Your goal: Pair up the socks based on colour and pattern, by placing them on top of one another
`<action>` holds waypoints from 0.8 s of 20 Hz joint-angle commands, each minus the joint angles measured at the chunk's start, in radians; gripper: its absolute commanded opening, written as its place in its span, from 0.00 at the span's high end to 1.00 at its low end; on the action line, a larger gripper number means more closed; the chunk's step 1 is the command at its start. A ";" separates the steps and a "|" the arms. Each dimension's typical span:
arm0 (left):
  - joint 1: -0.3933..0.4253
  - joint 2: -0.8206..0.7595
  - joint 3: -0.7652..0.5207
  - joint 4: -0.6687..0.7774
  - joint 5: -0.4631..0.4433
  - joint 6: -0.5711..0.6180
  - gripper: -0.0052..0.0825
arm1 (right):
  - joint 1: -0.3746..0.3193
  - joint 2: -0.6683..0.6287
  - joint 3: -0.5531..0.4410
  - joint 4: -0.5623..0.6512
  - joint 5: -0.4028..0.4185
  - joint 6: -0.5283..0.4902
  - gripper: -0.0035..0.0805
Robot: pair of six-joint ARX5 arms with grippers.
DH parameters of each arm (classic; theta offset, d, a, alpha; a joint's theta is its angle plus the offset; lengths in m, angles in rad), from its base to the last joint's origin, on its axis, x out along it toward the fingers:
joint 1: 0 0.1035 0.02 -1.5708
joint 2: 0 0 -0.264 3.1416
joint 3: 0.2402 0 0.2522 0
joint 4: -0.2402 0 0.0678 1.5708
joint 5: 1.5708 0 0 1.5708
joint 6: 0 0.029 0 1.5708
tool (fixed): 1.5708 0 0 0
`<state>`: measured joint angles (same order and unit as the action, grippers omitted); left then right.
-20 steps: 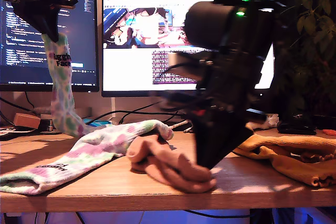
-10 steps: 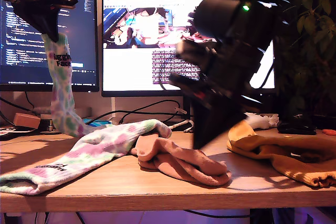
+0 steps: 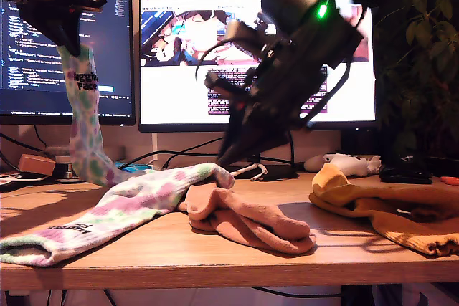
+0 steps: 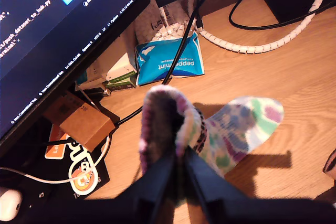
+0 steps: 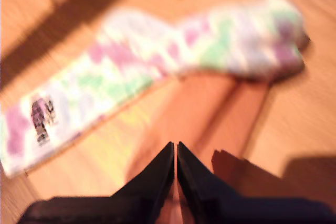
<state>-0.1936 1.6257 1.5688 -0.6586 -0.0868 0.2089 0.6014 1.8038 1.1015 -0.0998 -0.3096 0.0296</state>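
Observation:
My first gripper point(image 3: 68, 41) is high at the exterior view's left, shut on the cuff of a tie-dye sock point(image 3: 84, 127) that hangs down to the desk. The first wrist view shows that gripper point(image 4: 179, 158) pinching the same sock point(image 4: 226, 129). A second tie-dye sock point(image 3: 136, 206) lies flat on the desk. Two pink-brown socks point(image 3: 247, 223) lie piled in the middle. Mustard-yellow socks point(image 3: 387, 213) lie at the exterior view's right. My second gripper point(image 3: 229, 150) hovers above the pink pile, shut and holding nothing. Its blurred wrist view has the gripper point(image 5: 175, 148) over pink fabric point(image 5: 210, 114) and the flat tie-dye sock point(image 5: 173, 56).
Two monitors point(image 3: 215, 62) stand along the back of the desk, with cables beneath them. A blue tissue pack point(image 4: 170, 56) and a cardboard box point(image 4: 86, 124) sit under the monitor at the exterior view's left. A plant point(image 3: 430, 48) fills the exterior view's right. The desk's front edge point(image 3: 215, 270) is near.
My second gripper has lifted off the pink socks and swung up toward the exterior view's left. The pink pile shifted slightly to that view's right. The first arm has not moved.

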 commanded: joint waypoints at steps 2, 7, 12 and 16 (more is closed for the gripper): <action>0.002 -0.011 0.008 0.009 0.003 0.002 0.96 | -0.006 0.087 0.037 0.043 -0.039 0.022 0.97; 0.002 -0.011 0.008 0.007 0.009 0.002 0.96 | -0.006 0.200 0.123 0.046 -0.044 0.030 0.97; 0.002 -0.011 0.008 0.000 0.009 0.002 0.96 | -0.014 0.220 0.124 -0.021 0.144 0.103 0.97; 0.002 -0.011 0.008 0.000 0.019 0.001 0.96 | -0.019 0.220 0.124 -0.060 0.163 0.140 0.97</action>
<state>-0.1936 1.6257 1.5688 -0.6666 -0.0738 0.2089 0.5888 1.9938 1.2377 -0.1371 -0.1604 0.1612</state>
